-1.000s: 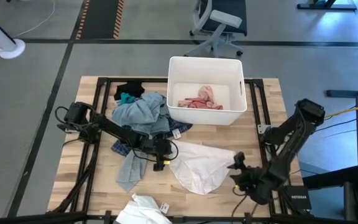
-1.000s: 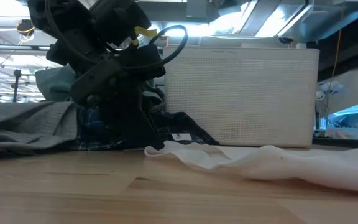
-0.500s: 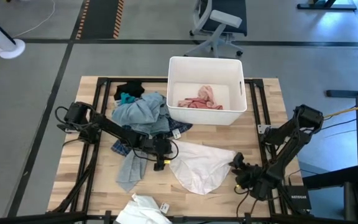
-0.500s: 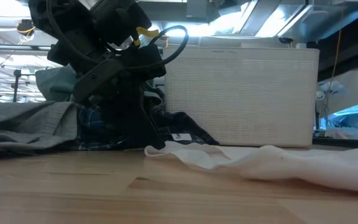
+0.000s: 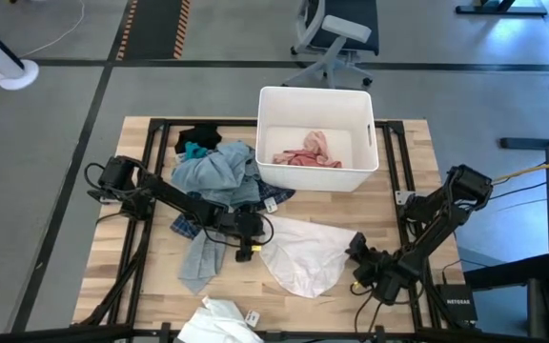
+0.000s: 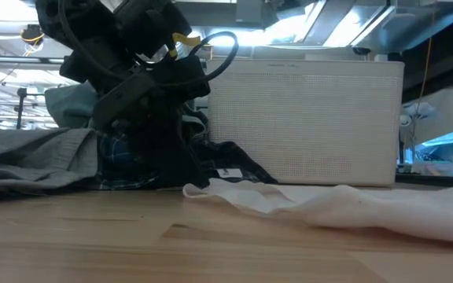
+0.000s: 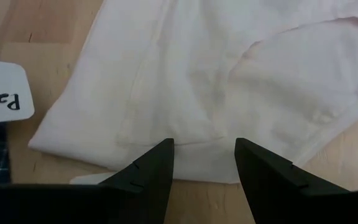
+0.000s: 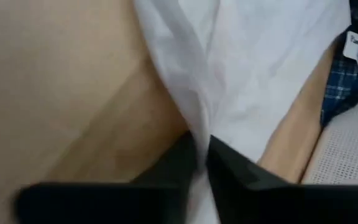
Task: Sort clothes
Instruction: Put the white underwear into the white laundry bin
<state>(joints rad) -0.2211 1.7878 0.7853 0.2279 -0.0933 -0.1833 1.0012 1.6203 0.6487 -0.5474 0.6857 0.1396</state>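
Grey floor with an office chair lies past the far edge of my wooden table, and on the table's far middle stands the white rectangular bin with a pink garment crumpled inside it. Just beside the bin's left wall I see a heap: a light blue-grey garment on top, a teal piece and a black piece behind it toward the far edge, and dark blue plaid fabric poking out underneath, with a grey length trailing toward the near edge. A white garment is spread flat in the near middle of the table, and another white piece with a tag lies at the near edge. My left gripper sits low at the white garment's left edge, its fingers parted with the cloth's hem showing in the gap, nothing clamped. In its wrist view a small white tag lies on the plaid beside that hem. My right gripper is down at the white garment's right edge; in its wrist view the two fingers are pinched narrowly together on a raised fold of the white cloth. From the low view the white garment lies rumpled in front of the bin, with the left arm looming over the plaid.
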